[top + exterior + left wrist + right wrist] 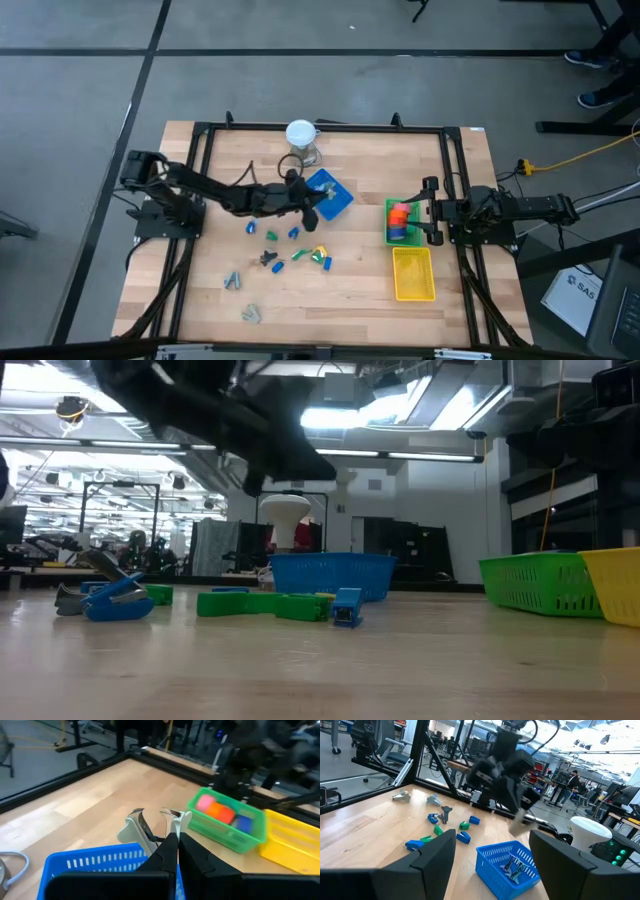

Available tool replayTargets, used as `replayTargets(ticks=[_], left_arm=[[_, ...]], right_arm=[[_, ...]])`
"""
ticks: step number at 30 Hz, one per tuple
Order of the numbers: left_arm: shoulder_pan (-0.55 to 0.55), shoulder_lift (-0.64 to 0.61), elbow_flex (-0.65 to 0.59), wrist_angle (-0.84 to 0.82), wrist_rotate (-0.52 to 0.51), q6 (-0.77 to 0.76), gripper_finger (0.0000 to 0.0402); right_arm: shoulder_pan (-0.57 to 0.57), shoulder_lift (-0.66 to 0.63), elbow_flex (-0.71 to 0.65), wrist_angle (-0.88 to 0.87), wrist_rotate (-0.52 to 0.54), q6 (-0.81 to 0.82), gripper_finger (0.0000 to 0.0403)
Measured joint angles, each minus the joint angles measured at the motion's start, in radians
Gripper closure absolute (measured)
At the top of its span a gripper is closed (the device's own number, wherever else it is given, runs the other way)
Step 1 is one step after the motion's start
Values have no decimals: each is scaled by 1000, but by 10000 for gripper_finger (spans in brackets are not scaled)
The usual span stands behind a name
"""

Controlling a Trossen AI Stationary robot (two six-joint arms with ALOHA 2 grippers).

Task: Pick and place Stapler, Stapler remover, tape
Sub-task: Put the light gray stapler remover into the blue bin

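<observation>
My left gripper is clamped on a grey metal claw staple remover above the blue mesh basket. Pinch looks shallow, so I worry it slips or tips out over the basket's rim. Right gripper waits with fingers spread wide beside the green basket, well right of the blue one, which holds the chunky orange and pink tape pieces.

Two dark jointed arms, chunky black pincers.

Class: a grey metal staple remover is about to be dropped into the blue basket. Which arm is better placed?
Left. Its tool, shut on the staple remover, hangs over the blue basket. The right tool waits open by the green basket.
</observation>
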Motion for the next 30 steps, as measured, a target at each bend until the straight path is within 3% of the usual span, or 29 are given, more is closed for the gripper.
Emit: replayTargets(ticks=[7,16,30], left_arm=[[48,121,68,-3,0,-17,398],[77,212,76,-26,-2,-167,398],[76,248,76,-46,-4,-219,379]], right_arm=[[0,0,0,0,0,0,144],[0,0,0,0,0,0,144],[0,0,0,0,0,0,144]])
